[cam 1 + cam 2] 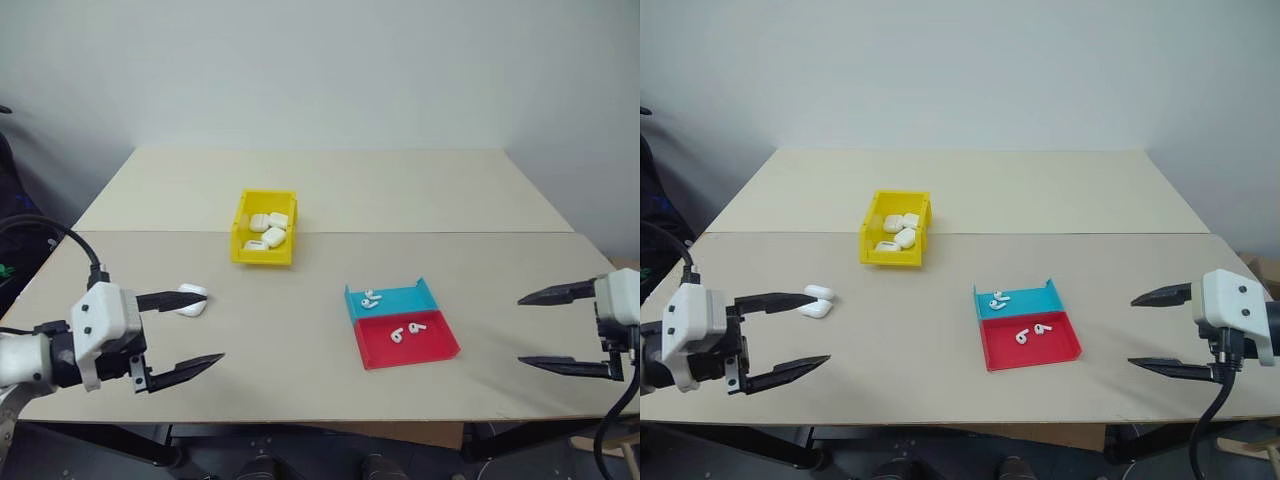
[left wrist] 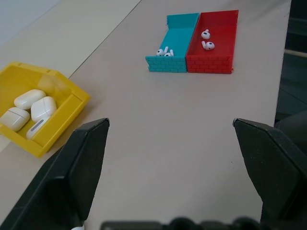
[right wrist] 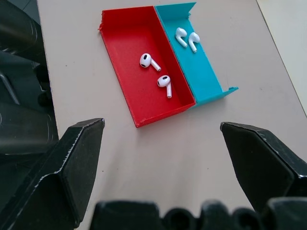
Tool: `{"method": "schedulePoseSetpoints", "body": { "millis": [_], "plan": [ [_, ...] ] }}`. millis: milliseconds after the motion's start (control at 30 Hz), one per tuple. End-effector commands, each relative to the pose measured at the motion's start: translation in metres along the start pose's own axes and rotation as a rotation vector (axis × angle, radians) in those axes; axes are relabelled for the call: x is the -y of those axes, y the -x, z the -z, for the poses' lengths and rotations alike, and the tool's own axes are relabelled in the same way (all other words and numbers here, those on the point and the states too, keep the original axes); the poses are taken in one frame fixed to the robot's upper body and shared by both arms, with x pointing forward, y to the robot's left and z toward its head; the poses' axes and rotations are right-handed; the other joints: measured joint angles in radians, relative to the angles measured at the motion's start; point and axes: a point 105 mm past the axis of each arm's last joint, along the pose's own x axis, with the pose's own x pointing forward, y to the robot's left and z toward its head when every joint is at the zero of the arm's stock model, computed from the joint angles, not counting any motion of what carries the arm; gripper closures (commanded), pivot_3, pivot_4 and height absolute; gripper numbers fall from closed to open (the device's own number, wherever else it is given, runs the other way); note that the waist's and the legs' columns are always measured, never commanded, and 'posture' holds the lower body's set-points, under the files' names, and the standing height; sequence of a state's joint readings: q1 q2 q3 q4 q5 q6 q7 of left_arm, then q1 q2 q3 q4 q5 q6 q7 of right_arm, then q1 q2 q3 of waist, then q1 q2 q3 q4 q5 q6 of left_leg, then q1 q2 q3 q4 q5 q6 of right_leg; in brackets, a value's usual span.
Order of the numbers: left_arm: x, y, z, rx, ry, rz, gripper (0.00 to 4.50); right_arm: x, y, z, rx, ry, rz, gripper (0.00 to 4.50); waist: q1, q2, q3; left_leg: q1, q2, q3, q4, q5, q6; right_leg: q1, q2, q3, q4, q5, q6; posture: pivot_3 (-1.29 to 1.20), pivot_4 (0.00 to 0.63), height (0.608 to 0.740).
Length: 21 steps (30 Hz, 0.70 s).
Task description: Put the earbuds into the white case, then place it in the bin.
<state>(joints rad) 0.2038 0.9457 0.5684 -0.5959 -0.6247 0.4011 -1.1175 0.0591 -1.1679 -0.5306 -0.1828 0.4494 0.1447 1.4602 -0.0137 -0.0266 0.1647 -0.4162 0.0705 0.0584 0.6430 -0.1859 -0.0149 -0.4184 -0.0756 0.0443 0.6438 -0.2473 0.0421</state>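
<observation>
A: A pale beige table stands before a plain white wall. What lies on it?

B: I take the blue-and-red tray as landmark. Far-left of it is the yellow bin, already with several white cases inside. More to the left, nearer the front edge, the white case lies flat, its long axis about across the table. Whether its lid is open I cannot make out.

A: And the earbuds?

B: Two earbuds lie in the red half, two more in the blue half. The right wrist view shows their stems clearly; in the head views they are only small white marks.

A: The grippers?

B: The left gripper hovers left of the tray, jaws spread wide and empty; its upper finger crosses in front of the case, so part of it is hidden. The right gripper hangs right of the tray, also spread and empty.
</observation>
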Motion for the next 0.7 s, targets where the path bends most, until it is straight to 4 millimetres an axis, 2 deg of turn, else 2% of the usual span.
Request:
{"method": "schedulePoseSetpoints", "body": {
  "millis": [33,200,267,500,700],
  "plan": [
    [0.000,-0.001,-0.003,-0.014,-0.032,0.000,0.00,0.005,0.003,-0.011,0.040,0.044,0.023,0.03,-0.001,0.000,0.000,0.000,0.000,0.000,0.000,0.000,0.000,0.000,0.000,0.000,0.000,0.000,0.000,0.00,0.150,0.740],
    [-0.001,-0.002,-0.002,-0.034,-0.057,-0.057,0.00,0.006,0.001,-0.009,0.038,0.047,0.022,0.03,0.000,0.000,0.000,0.000,0.000,0.000,0.000,0.000,0.000,0.000,0.000,0.000,0.000,0.000,0.000,0.00,0.150,0.740],
    [-0.003,-0.002,0.000,-0.065,-0.112,-0.110,0.00,0.007,0.000,-0.009,0.038,0.051,0.022,0.03,-0.001,0.000,0.000,0.000,0.000,0.000,0.000,0.000,0.000,0.000,0.000,0.000,0.000,0.000,0.000,0.00,0.150,0.740],
    [-0.005,-0.004,0.010,-0.212,-0.139,-0.202,0.00,0.009,-0.004,-0.007,0.051,0.071,0.024,0.03,0.000,0.000,0.000,0.000,0.000,0.000,0.000,0.000,0.000,0.001,0.000,0.000,0.000,0.000,0.000,0.00,0.150,0.740],
    [-0.033,0.007,0.035,-0.517,-0.012,-0.378,0.00,0.012,-0.009,-0.003,0.035,0.071,0.055,0.03,0.003,0.000,0.000,0.001,0.000,0.000,0.000,0.000,0.000,0.000,0.000,0.000,0.001,0.000,0.000,0.00,0.150,0.740]
  ]
}}
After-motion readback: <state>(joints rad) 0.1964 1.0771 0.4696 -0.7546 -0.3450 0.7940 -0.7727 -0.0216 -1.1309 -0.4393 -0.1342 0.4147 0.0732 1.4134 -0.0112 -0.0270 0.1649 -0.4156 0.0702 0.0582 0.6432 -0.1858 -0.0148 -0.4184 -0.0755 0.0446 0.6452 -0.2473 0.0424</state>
